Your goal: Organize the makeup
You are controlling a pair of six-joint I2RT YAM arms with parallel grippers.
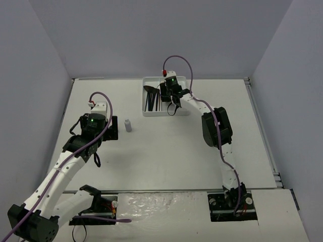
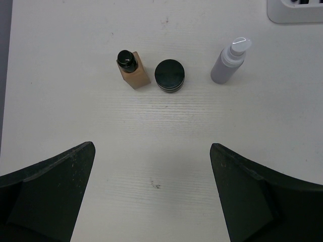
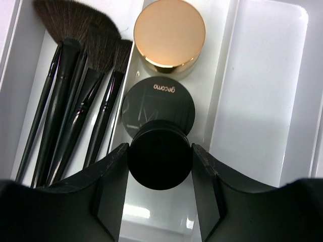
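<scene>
While the right gripper [image 3: 160, 151] hangs over the tray [image 3: 262, 75], its jaws are clenched on the held compact [image 3: 159, 166], round and black, in the middle compartment. Just past the jaws lies the printed compact [image 3: 157, 103], and the gold jar [image 3: 169, 33] is beyond that. The brushes [image 3: 75, 91] fill the compartment off the left finger.

The left gripper [image 2: 151, 146] is spread wide with nothing between its jaws. Ahead of them on the table [image 2: 151, 126] stand the tan bottle [image 2: 134, 70], the loose compact [image 2: 169, 75] and, off toward the right finger, the pale bottle [image 2: 229, 63].

Risk: the held compact overlaps the printed one. I can't tell if it touches. Released here it could land tilted or slide. The opening fingers might also clip the compartment walls. On the left side, the tan bottle stands just beside the loose compact, so wide jaws could tip it.

Only the right wrist view shows the grasp, since the arm covers it from above. The top view shows only the pale bottle. The left wrist view shows all three.
</scene>
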